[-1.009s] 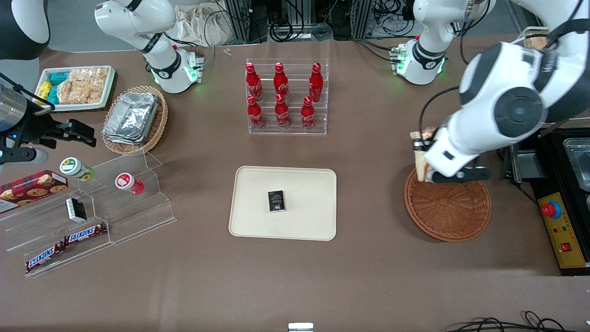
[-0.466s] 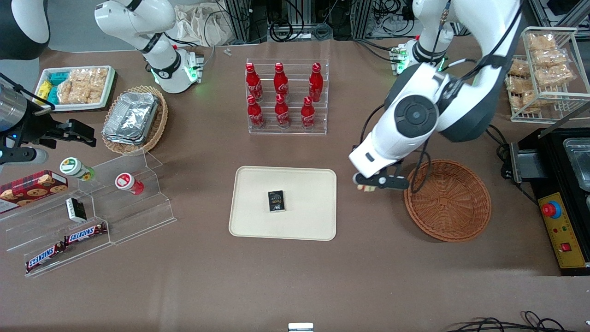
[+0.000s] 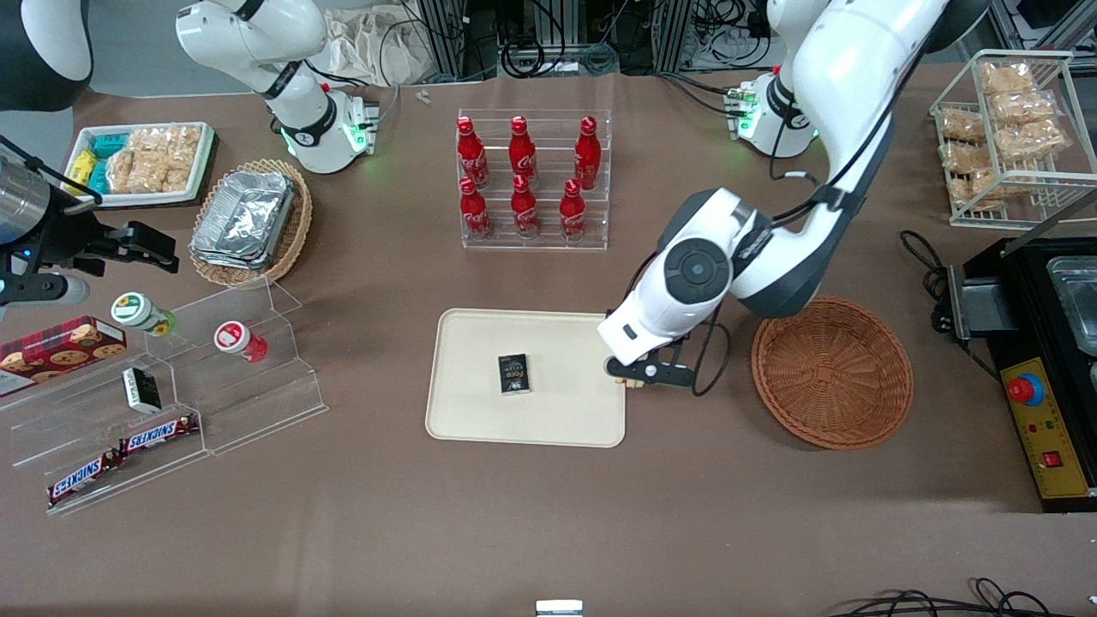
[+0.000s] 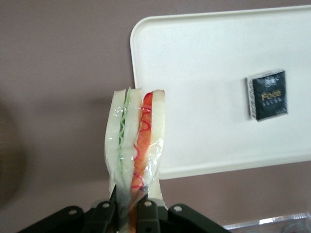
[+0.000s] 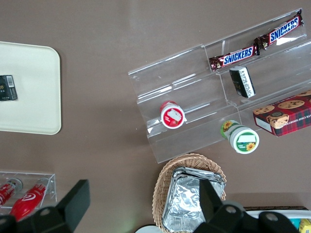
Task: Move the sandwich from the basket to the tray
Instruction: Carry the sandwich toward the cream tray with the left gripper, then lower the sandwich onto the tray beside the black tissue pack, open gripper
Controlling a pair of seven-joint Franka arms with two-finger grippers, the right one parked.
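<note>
Sandwich (image 4: 133,141) lifted clear of the basket (image 3: 831,374) and clamped upright in the gripper (image 3: 638,375) above the tray (image 3: 480,411) edge nearest the basket; pickup done, with lowering onto the tray beside the dark packet (image 3: 513,374) and release outstanding

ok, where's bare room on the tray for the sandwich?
The tray holds only a small dark packet near its middle. Bare patches: the strip between the packet and the edge nearest the basket, and the wide half toward the parked arm's end. The gripper, shut on the sandwich, hangs over the basket-side edge, so that strip is closest.
</note>
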